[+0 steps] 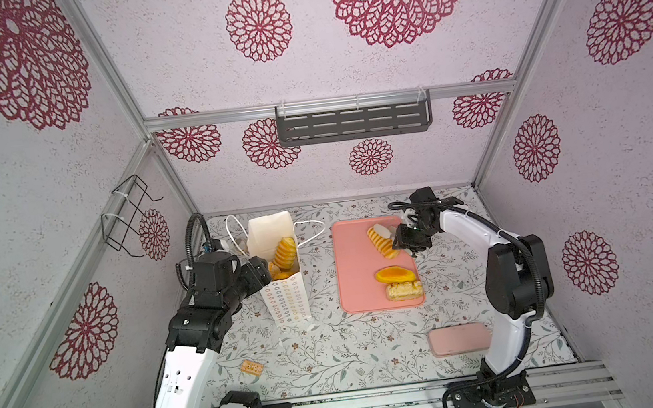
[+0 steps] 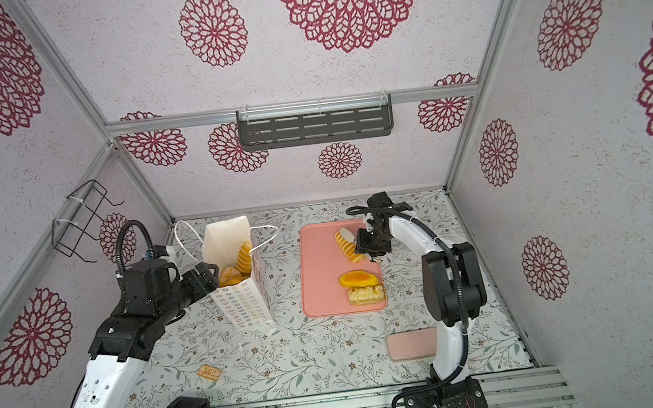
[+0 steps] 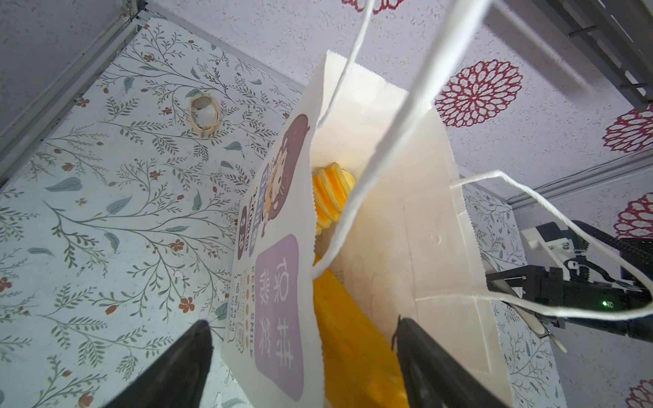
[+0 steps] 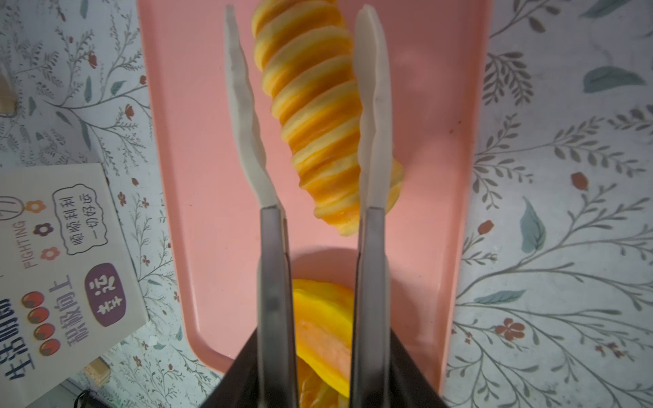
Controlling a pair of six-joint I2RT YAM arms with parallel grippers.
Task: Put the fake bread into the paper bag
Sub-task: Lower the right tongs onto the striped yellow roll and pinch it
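While left gripper [image 3: 302, 321] hangs spread wide astride one wall of upright paper bag [image 1: 285, 301], bagged roll [image 1: 285, 251] and more fake bread [image 2: 229, 275] inside, flaky pastry [image 1: 403, 290] then smooth loaf [image 1: 395, 275] on pink tray [image 1: 356, 277] beside it, tray roll [image 1: 381, 242] farther back between tips of right gripper's tongs [image 4: 371, 88], narrowly parted, cannot tell if pinched.

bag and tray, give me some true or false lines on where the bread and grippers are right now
1. The bag lies on its side. False: it stands upright, mouth open.
2. The tray holds a roll, a smooth loaf and a pastry. True.
3. The right gripper holds tongs with the roll between their tips. True.
4. The bag is empty. False: bread sits inside.
5. The left gripper is shut. False: its jaws stand wide open at the bag's mouth.
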